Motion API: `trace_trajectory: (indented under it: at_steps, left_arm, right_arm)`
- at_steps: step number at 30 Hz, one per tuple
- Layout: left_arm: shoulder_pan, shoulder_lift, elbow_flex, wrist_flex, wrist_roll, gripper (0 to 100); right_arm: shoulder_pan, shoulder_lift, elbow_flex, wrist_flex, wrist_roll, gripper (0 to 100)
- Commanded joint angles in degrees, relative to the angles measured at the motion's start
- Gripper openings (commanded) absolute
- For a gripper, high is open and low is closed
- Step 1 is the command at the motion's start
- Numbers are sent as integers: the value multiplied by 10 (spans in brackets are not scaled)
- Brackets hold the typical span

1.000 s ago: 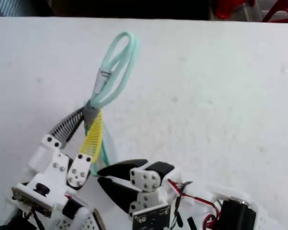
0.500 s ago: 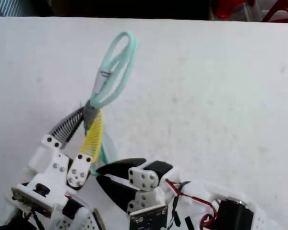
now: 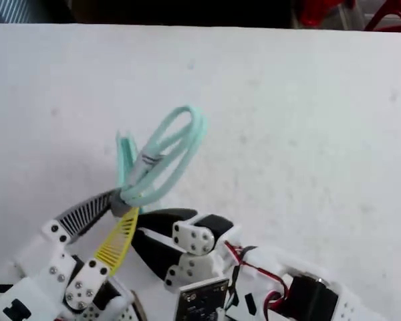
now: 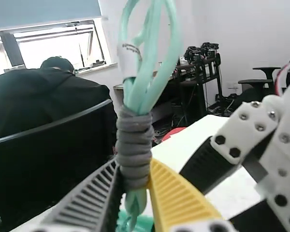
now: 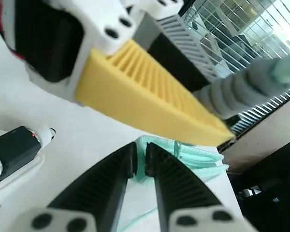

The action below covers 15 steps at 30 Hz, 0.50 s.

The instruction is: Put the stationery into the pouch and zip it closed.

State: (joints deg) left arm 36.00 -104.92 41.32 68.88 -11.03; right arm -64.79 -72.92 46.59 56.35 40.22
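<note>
Near table (image 3: pixel 307 134) front, left claw (image 3: pixel 123 206) grasping mint cord (image 3: pixel 167 150), loops pointing away-rightward, right claw (image 3: pixel 135 231) slightly open.

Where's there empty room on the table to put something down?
The right side of the table, from the loop to the right edge, is bare. So are the far strip beyond the loop and the patch left of it. The near edge is crowded: the left gripper holds the loop there, with the right gripper beside it.
</note>
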Motion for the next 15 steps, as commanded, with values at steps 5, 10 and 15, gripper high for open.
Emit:
trace_trajectory:
  at_steps: [5, 10, 15]
  left_arm:
    - [51, 5, -39, 45, 4, 21]
    - [65, 3, -75, 93, 4, 21]
    - [92, 5, -147, 150, 4, 21]
  right_arm:
    - [45, 16, 48, -31, 6, 17]
    - [82, 18, 97, -103, 7, 17]
    - [87, 77, 96, -137, 7, 17]
